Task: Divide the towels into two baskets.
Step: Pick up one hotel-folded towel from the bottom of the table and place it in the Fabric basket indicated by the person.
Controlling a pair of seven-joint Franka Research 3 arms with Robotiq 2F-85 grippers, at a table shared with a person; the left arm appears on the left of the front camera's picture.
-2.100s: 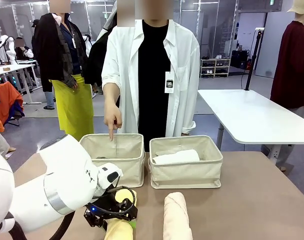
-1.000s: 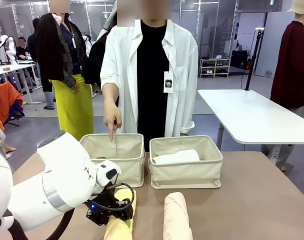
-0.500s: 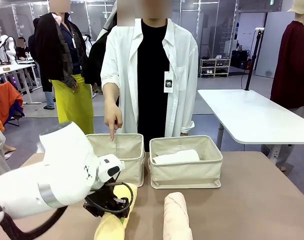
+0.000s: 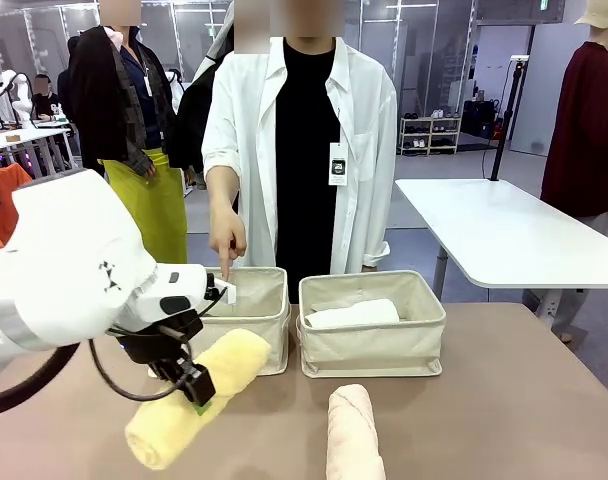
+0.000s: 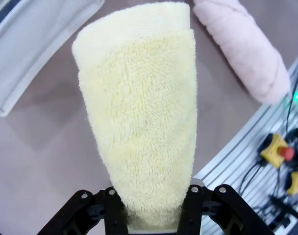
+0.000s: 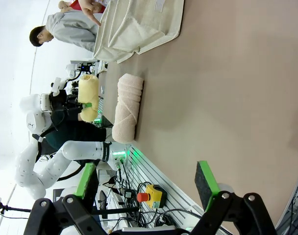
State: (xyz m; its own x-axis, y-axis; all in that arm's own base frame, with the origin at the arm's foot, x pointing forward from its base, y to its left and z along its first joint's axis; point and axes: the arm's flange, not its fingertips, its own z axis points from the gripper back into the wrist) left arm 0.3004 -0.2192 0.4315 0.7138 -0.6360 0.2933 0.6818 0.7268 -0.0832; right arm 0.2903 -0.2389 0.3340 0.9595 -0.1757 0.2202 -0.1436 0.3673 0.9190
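Left hand around yellow towel

The left basket stands beside the right basket (towel inside).

Yellow towel — fluffy terry cloth; baskets — matt beige canvas; table smooth, matt.

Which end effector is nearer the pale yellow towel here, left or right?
Left. The left end effector is shut on the pale yellow towel. The right end effector is open and apart from it, on the far side of the pink towel.
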